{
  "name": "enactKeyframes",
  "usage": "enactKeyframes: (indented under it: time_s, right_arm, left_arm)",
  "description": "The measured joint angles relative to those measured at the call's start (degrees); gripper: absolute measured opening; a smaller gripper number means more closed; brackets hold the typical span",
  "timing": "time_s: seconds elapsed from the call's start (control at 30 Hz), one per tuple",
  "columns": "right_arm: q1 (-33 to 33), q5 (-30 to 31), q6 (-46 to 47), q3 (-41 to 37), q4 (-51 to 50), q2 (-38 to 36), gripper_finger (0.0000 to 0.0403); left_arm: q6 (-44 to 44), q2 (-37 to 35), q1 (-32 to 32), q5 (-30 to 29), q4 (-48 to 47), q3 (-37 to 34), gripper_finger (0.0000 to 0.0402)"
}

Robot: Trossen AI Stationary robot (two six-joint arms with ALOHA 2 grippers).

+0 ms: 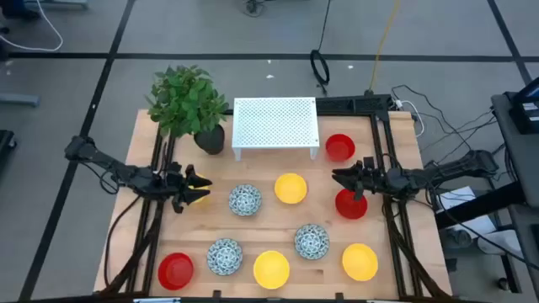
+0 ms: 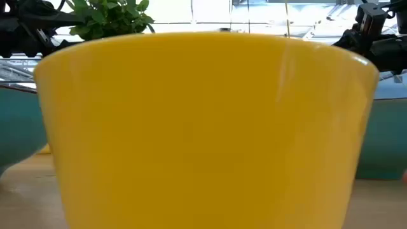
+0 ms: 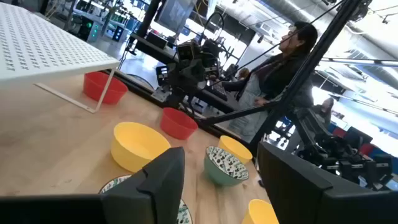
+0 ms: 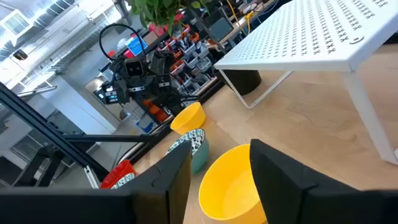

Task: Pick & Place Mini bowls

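Note:
Mini bowls stand on the wooden table: red bowls (image 1: 340,147) (image 1: 350,204) (image 1: 175,269), yellow bowls (image 1: 290,188) (image 1: 271,268) (image 1: 360,261), speckled bowls (image 1: 244,200) (image 1: 225,255) (image 1: 311,241). Something yellow (image 1: 199,197) shows under my left gripper (image 1: 187,188), mostly hidden. That gripper (image 3: 221,152) is open with nothing between its fingers. My right gripper (image 1: 341,178) hovers beside the red bowl at the right edge. It is open (image 4: 221,149) and faces the middle yellow bowl (image 4: 233,183). The front yellow bowl (image 2: 203,127) fills the low view.
A white perforated rack (image 1: 275,124) stands at the far middle of the table, with a potted plant (image 1: 189,105) in a black pot to its left. Black frame rails run along both table sides. A person (image 3: 280,74) stands beyond the table's right side.

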Motion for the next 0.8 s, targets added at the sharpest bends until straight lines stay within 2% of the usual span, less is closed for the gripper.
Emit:
enactKeyframes:
  time_s: [0.8]
  right_arm:
    - [0.00, 0.01, -0.01, 0.00, -0.01, 0.00, 0.0153]
  left_arm:
    - [-0.46, -0.01, 0.00, 0.00, 0.00, 0.00, 0.0207]
